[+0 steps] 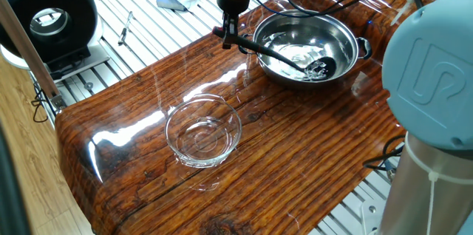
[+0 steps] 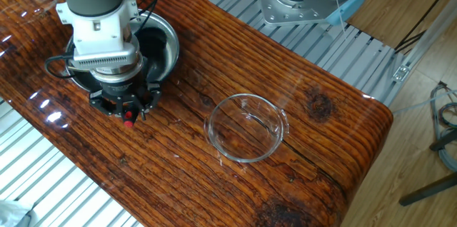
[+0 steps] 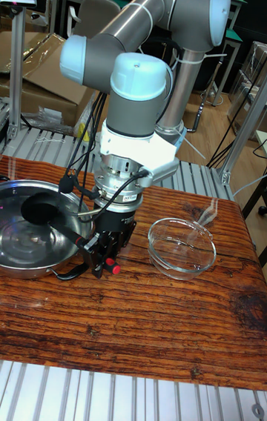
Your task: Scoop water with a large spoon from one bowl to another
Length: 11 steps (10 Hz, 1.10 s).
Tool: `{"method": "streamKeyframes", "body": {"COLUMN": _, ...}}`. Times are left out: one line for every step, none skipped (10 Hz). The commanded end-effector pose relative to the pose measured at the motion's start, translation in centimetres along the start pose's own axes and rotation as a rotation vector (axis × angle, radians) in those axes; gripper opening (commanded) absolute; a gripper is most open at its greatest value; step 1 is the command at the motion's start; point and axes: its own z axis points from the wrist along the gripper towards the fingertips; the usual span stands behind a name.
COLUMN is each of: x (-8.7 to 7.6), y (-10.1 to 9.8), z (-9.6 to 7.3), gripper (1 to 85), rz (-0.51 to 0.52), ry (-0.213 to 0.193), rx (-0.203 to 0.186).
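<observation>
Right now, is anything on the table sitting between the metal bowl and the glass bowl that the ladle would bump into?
Nothing visible. Only bare wooden table lies between the metal bowl and the glass bowl. The ladle must just clear both rims.

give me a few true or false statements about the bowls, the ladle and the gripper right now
1. The gripper is shut on the long handle of the black plastic ladle. True.
2. The ladle's round scoop sits inside the small clear glass bowl. False: the scoop is down in the wide shiny steel bowl.
3. The glass bowl stands apart from the steel bowl on the wooden table. True.
4. The steel bowl is tipped on its side. False: it sits upright.
5. The ladle's handle stands straight up. False: it slants over the steel bowl's rim towards the gripper.
</observation>
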Motion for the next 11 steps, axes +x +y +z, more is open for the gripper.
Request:
{"method": "streamKeyframes", "body": {"x": -0.1, "y": -0.1, "z": -0.3, "gripper": 30.0, "rz": 0.034, "ry": -0.001, "rx": 0.002}}
{"method": "streamKeyframes", "body": {"x": 0.1, "y": -0.2, "z": -0.4, "gripper": 25.7, "rz": 0.045, "ry": 0.007, "rx": 0.009}}
{"method": "streamKeyframes", "body": {"x": 0.2, "y": -0.3, "z": -0.5, "gripper": 18.7, "rz": 0.055, "ry": 0.009, "rx": 0.013}}
{"method": "streamKeyframes", "body": {"x": 0.5, "y": -0.5, "z": -0.6, "gripper": 9.0, "rz": 0.07, "ry": 0.019, "rx": 0.026}}
{"method": "streamKeyframes", "body": {"x": 0.6, "y": -0.6, "z": -0.8, "gripper": 3.0, "rz": 0.085, "ry": 0.022, "rx": 0.031}}
{"method": "streamKeyframes", "body": {"x": 0.4, "y": -0.6, "z": -0.9, "gripper": 1.3, "rz": 0.091, "ry": 0.021, "rx": 0.032}}
{"method": "streamKeyframes", "body": {"x": 0.3, "y": -0.6, "z": -1.0, "gripper": 1.0, "rz": 0.094, "ry": 0.02, "rx": 0.034}}
{"method": "streamKeyframes", "body": {"x": 0.1, "y": -0.4, "z": -1.1, "gripper": 1.3, "rz": 0.093, "ry": 0.017, "rx": 0.027}}
{"method": "streamKeyframes", "body": {"x": -0.3, "y": 0.1, "z": -1.1, "gripper": 9.3, "rz": 0.091, "ry": 0.002, "rx": 0.01}}
{"method": "streamKeyframes", "body": {"x": -0.6, "y": 0.3, "z": -1.1, "gripper": 13.7, "rz": 0.09, "ry": -0.008, "rx": 0.0}}
{"method": "streamKeyframes", "body": {"x": -0.8, "y": 0.4, "z": -1.2, "gripper": 19.7, "rz": 0.089, "ry": -0.014, "rx": -0.002}}
